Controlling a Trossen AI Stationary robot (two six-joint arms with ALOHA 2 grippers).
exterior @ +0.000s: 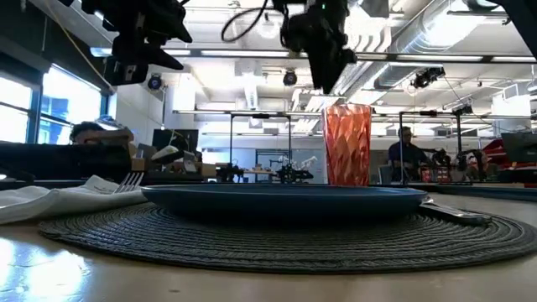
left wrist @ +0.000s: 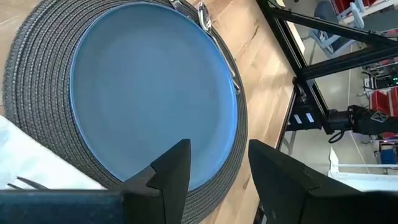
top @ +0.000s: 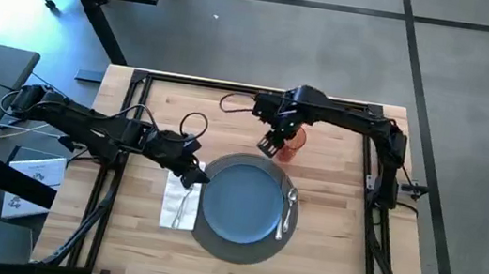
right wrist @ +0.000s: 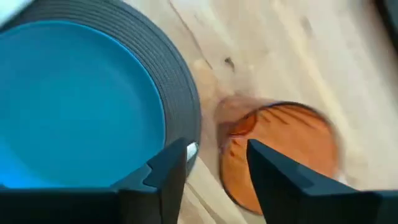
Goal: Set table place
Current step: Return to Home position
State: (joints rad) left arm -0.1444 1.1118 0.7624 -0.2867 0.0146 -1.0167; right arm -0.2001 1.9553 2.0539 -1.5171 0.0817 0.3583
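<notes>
Your right gripper (top: 272,146) hangs released just above the orange cup (top: 294,142), which stands beside the far right edge of the grey mat (top: 212,240): rise straight up first. Your left gripper (top: 194,176), also released, hovers at the mat's left edge.

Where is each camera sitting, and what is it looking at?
High view: above the table, facing straight down; shows both arms, left gripper beside the plate, right gripper by the cup.
Low view: at tabletop height, facing level across the mat; grippers hang in from above.
Left wrist view: on the left arm, facing the plate past its open fingers.
Right wrist view: on the right arm, facing the cup past its open fingers.
Shared: every view shows the blue plate.
</notes>
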